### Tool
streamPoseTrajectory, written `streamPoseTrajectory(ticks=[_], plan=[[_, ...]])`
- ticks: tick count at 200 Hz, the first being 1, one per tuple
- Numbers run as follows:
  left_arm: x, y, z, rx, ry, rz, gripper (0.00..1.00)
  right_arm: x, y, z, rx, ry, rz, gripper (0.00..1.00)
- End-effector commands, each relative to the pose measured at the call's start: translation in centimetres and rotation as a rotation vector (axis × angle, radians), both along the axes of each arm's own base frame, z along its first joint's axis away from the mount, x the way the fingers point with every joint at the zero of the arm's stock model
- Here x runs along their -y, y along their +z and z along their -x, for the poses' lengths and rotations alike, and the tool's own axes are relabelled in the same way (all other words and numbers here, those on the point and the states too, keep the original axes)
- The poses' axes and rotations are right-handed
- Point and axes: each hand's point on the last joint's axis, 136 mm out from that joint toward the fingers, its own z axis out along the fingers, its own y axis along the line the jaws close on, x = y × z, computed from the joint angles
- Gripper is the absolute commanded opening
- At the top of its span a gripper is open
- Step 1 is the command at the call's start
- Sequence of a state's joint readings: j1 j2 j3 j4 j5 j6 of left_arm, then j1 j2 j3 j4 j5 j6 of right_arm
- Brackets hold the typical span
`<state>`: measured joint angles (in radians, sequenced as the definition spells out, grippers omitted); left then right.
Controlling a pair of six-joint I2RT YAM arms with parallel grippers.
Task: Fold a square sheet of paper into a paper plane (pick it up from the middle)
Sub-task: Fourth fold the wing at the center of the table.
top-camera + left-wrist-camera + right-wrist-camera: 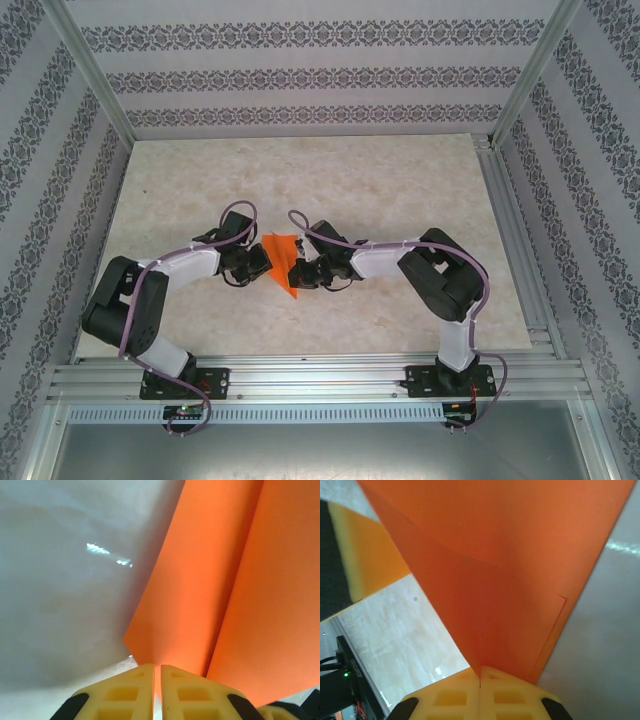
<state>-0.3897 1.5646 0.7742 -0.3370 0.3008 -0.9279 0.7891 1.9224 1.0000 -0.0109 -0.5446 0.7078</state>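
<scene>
The orange sheet of paper [283, 262], folded into a narrow pointed shape, hangs just above the table between my two grippers. My left gripper [263, 263] is slightly open at its left edge. In the left wrist view the yellow fingers [135, 690] stand slightly apart at the paper, with a long crease running up the sheet. My right gripper [306, 271] is shut on the paper's right side. In the right wrist view the paper [505, 580] rises from the gripper [480, 676] with an overlapping flap, and the left gripper's yellow finger [365, 555] sits behind it.
The pale marbled table [300, 180] stretches behind the arms. An aluminium rail [320, 375] carrying both arm bases runs along the near edge, another rail [520, 250] along the right side. Patterned walls [300, 80] enclose the table on three sides.
</scene>
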Motion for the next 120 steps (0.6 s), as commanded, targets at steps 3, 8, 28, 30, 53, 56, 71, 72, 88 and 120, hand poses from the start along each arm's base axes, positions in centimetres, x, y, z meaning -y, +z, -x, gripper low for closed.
streamPoseTrajectory(ticks=[3,8,28,30,53,56,71,72,88,120], plan=[[0.9,0.3,-0.9,0.029,-0.041,-0.002,0.14,-0.6,2.9,-0.1,-0.001,-0.027,-0.115,0.02],[1.1,0.3,-1.0,0.027,-0.047,0.005,0.14,-0.7,3.2,-0.1,-0.004,-0.034,-0.131,0.02],[1.9,0.5,-1.4,0.035,-0.064,0.039,0.14,-0.7,3.1,-0.1,-0.015,-0.056,-0.148,0.02],[1.9,0.4,-1.4,0.033,-0.064,0.04,0.14,-0.7,3.1,-0.2,-0.015,-0.061,-0.149,0.02],[1.8,-0.4,-1.1,-0.003,-0.076,0.022,0.13,-0.4,2.3,-0.5,-0.029,-0.093,-0.14,0.02],[1.8,-0.5,-1.0,-0.007,-0.077,0.02,0.13,-0.3,2.2,-0.5,-0.031,-0.096,-0.135,0.03],[1.6,-1.2,-0.7,-0.026,-0.078,0.008,0.12,-0.1,1.5,-0.6,-0.04,-0.103,-0.115,0.02],[1.6,-1.3,-0.7,-0.026,-0.078,0.008,0.12,-0.1,1.4,-0.6,-0.042,-0.104,-0.113,0.02],[1.3,-2.0,-0.3,-0.04,-0.081,-0.012,0.11,0.6,0.5,-0.7,-0.052,-0.126,-0.083,0.02],[0.4,-3.4,0.4,-0.069,-0.105,-0.085,0.09,1.5,-0.5,-1.1,-0.064,-0.153,-0.046,0.03]])
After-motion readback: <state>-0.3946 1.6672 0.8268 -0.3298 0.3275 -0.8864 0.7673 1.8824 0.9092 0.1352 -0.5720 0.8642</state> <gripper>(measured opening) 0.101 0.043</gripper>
